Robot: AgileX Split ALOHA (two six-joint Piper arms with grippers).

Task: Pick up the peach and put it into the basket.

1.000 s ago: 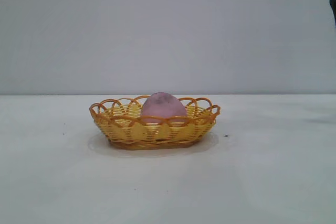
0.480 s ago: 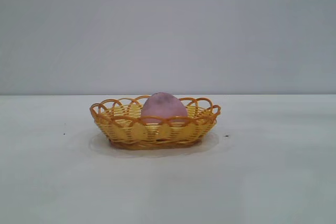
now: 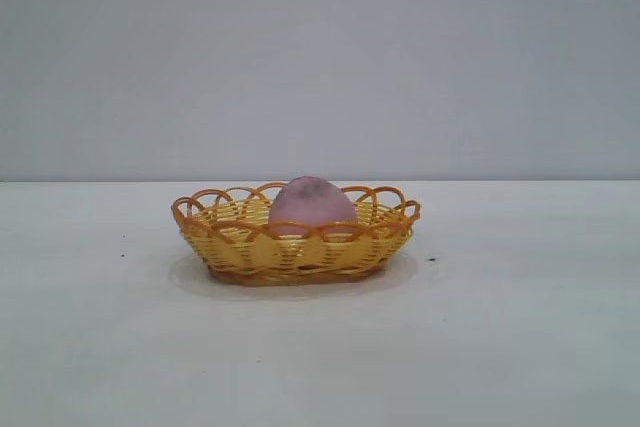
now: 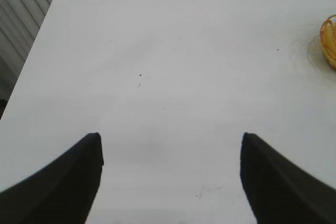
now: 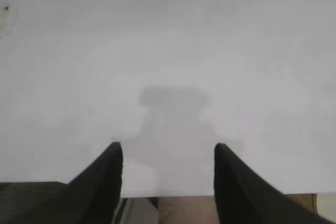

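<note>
The dusty pink peach [image 3: 312, 206] rests inside the yellow wicker basket [image 3: 240, 247] with the orange looped rim, at the middle of the white table in the exterior view. Neither arm shows in that view. In the left wrist view my left gripper [image 4: 170, 139] is open over bare table, and a sliver of the basket [image 4: 329, 40] shows far off at the picture's edge. My right gripper [image 5: 168, 148] is open too, with nothing between its fingers, hanging over the table's edge.
The white table [image 3: 520, 327] stretches on all sides of the basket. A ribbed white wall or radiator [image 4: 21, 9] borders the table in the left wrist view. Past the table edge in the right wrist view, brown floor [image 5: 184, 208] shows.
A dark part of the right arm at the exterior view's top right corner one second ago has left the picture. The peach and basket have not moved.
</note>
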